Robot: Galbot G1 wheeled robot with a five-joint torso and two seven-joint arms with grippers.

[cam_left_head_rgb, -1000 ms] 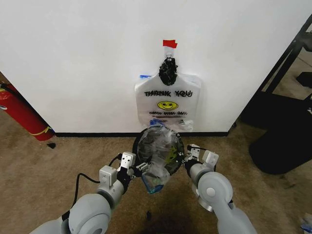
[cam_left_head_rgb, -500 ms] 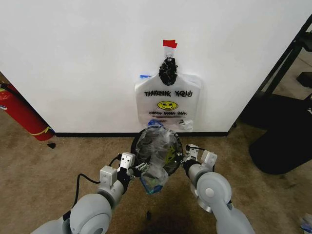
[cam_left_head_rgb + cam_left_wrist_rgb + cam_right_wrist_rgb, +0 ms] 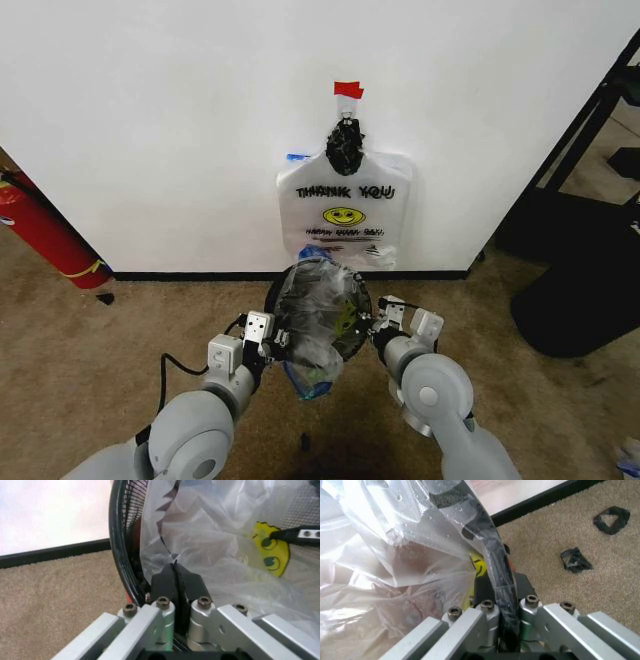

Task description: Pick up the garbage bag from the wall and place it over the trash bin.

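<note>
The garbage bag, crinkly clear plastic with a yellow smiley and a blue patch at its lower end, is draped over the mouth of the round black mesh trash bin on the carpet by the wall. My left gripper is shut on the bag's edge just inside the bin's rim. On the opposite side my right gripper is shut on the bag film where it wraps the black rim, which runs between its fingers. Part of the bag hangs outside the bin toward me.
A like "THANK YOU" bag hangs on the white wall under red tape. A red fire extinguisher leans at the left. Black furniture stands at the right. Small black scraps lie on the carpet.
Both grippers, the bag and the bin's rim have shifted slightly left and toward the wall. The bag covers a little more of the bin's mouth.
</note>
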